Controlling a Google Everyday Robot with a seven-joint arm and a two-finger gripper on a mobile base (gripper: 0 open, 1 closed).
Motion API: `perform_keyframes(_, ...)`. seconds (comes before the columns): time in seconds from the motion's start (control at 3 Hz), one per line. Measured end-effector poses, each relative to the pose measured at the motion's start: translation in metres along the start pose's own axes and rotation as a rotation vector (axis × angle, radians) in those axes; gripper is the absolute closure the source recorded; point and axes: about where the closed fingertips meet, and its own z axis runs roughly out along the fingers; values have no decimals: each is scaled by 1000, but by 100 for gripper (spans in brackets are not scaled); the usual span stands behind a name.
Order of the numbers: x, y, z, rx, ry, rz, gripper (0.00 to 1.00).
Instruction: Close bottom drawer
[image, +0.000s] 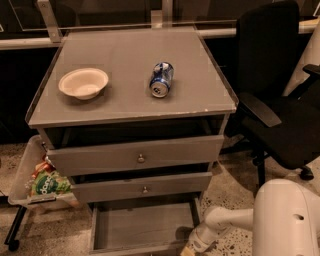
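The bottom drawer (142, 227) of the grey cabinet is pulled far out, showing its flat grey inner floor; its front panel is cut off by the lower edge of the view. My white arm reaches in from the lower right, and the gripper (192, 246) is at the drawer's front right corner, mostly below the frame edge. The two drawers above, the top one (137, 155) and the middle one (142, 187), stick out slightly, each with a small round knob.
A white bowl (83, 82) and a blue can (161, 79) lying on its side rest on the cabinet top. A black office chair (280, 100) stands to the right. A tray with snack bags (42, 182) sits to the left on a stand.
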Motion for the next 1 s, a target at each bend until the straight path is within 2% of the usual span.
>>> perform_keyframes(0.33, 0, 0, 0, 0, 0, 0, 12)
perform_keyframes(0.67, 0, 0, 0, 0, 0, 0, 0)
perform_keyframes(1.0, 0, 0, 0, 0, 0, 0, 0)
